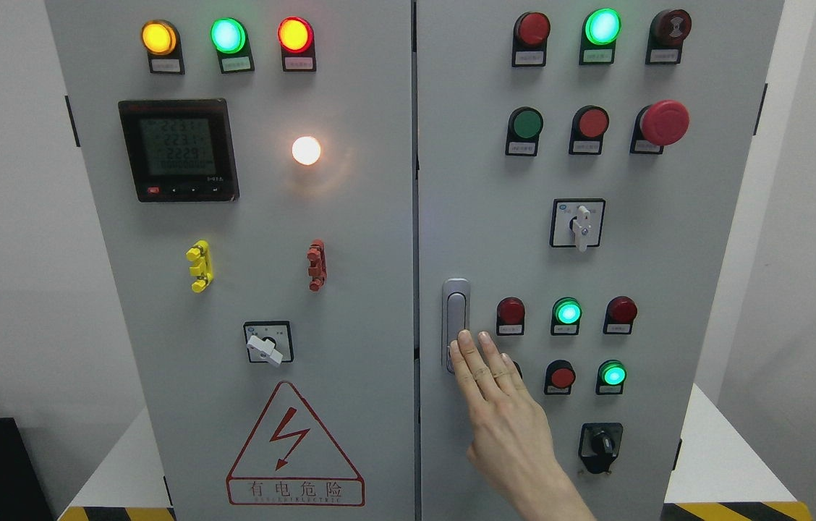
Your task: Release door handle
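The handle (456,318) sits at lower centre of the frame, on the left edge of the right door (596,260). The right robot hand (506,412) rises from the bottom edge, fingers (467,354) extended flat, holding nothing, fingertips touching the handle's lower end.

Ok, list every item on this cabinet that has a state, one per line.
Right hand: open, fingertips at the door handle's lower end
Door handle: flush, not gripped
Cabinet doors: closed
Amber lamp: lit
White lamp: lit
Emergency stop: state unclear
Meter: display on
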